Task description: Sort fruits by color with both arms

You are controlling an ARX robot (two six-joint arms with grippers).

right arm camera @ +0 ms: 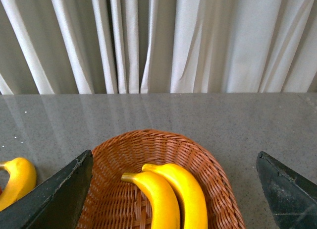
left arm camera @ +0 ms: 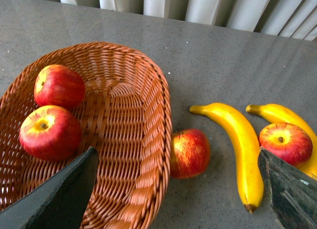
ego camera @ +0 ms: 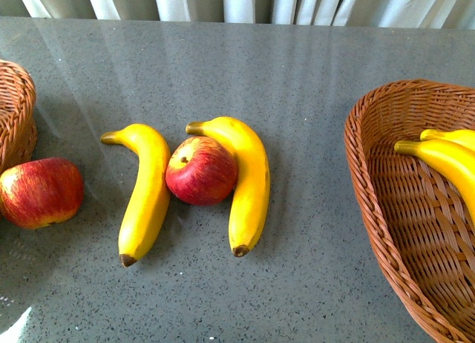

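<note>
In the front view two yellow bananas [ego camera: 146, 191] [ego camera: 245, 181] lie on the grey table with a red apple [ego camera: 200, 171] between them, touching the right one. Another red apple [ego camera: 41, 191] lies at the left beside a wicker basket [ego camera: 16, 113]. The right basket [ego camera: 378, 194] holds two bananas [ego camera: 445, 159]. No gripper shows in the front view. In the left wrist view my open left gripper [left arm camera: 178, 189] hovers over the basket rim [left arm camera: 158, 140]; two apples [left arm camera: 58, 86] [left arm camera: 49, 132] lie inside it. My open right gripper [right arm camera: 173, 189] hovers over the two bananas [right arm camera: 166, 194] in the right basket [right arm camera: 208, 164].
White curtains [ego camera: 237, 1] hang behind the table's far edge. The two wicker baskets stand at the table's left and right sides. In the left wrist view the loose apple [left arm camera: 189, 152] lies right beside the left basket, with the bananas [left arm camera: 237, 149] beyond it.
</note>
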